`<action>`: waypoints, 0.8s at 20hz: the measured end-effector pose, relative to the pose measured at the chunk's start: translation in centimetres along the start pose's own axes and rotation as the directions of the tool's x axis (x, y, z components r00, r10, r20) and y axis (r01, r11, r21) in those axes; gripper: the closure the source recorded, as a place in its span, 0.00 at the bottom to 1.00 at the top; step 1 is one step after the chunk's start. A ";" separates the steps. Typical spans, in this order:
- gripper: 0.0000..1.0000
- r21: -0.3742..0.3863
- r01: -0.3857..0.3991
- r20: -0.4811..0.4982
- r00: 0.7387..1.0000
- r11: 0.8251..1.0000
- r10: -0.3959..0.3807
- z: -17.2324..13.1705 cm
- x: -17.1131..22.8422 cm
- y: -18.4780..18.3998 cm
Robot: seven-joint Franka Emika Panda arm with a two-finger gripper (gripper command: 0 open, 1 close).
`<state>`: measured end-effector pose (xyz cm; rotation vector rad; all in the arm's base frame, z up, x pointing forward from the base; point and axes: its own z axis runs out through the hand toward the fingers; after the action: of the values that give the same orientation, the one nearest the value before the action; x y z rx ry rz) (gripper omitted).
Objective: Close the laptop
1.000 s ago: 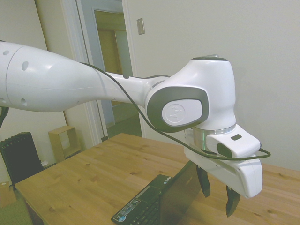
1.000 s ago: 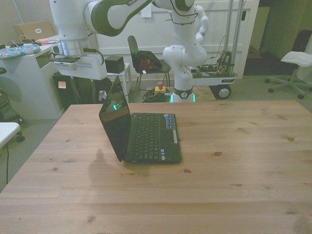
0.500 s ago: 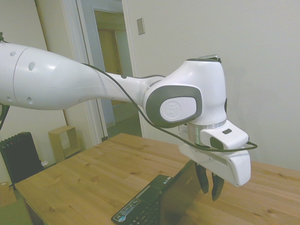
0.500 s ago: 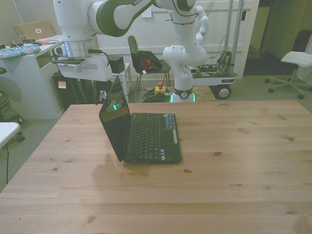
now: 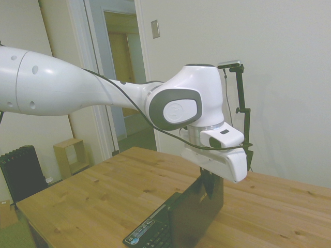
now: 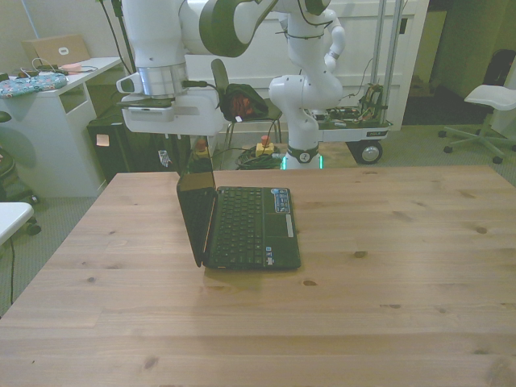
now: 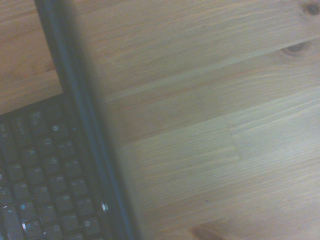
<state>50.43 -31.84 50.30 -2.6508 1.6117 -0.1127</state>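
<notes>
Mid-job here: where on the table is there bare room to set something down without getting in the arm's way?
The wooden table is bare across the whole stretch on the front view's right of the laptop, and along the near edge in front of it. A narrower bare strip lies behind the lid, on the front view's left. It is crowded only at the lid's top edge, where the end effector sits.

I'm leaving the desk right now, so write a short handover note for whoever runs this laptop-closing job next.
Gripper: at the top edge of the laptop's lid, fingers in view and mostly closed.
Laptop: on the wooden table, towards the front view's left. Lid stands about upright, screen facing the keyboard.
Done: arm brought to the lid's top edge.
Left: push the lid down onto the keyboard until fully shut, then back the arm away.
</notes>
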 end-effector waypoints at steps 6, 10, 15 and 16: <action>1.00 -0.013 0.064 0.009 0.998 0.998 -0.064 -0.2 -6.3 -3.9; 1.00 -0.023 0.074 0.033 0.997 0.997 -0.073 2.3 -8.7 -4.7; 1.00 -0.043 0.073 0.055 0.996 0.996 -0.070 6.9 -9.4 -4.2; 1.00 -0.048 0.073 0.060 0.996 0.996 -0.070 7.8 -9.4 -4.2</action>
<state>50.50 -21.56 42.37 -2.7227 1.5228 0.0033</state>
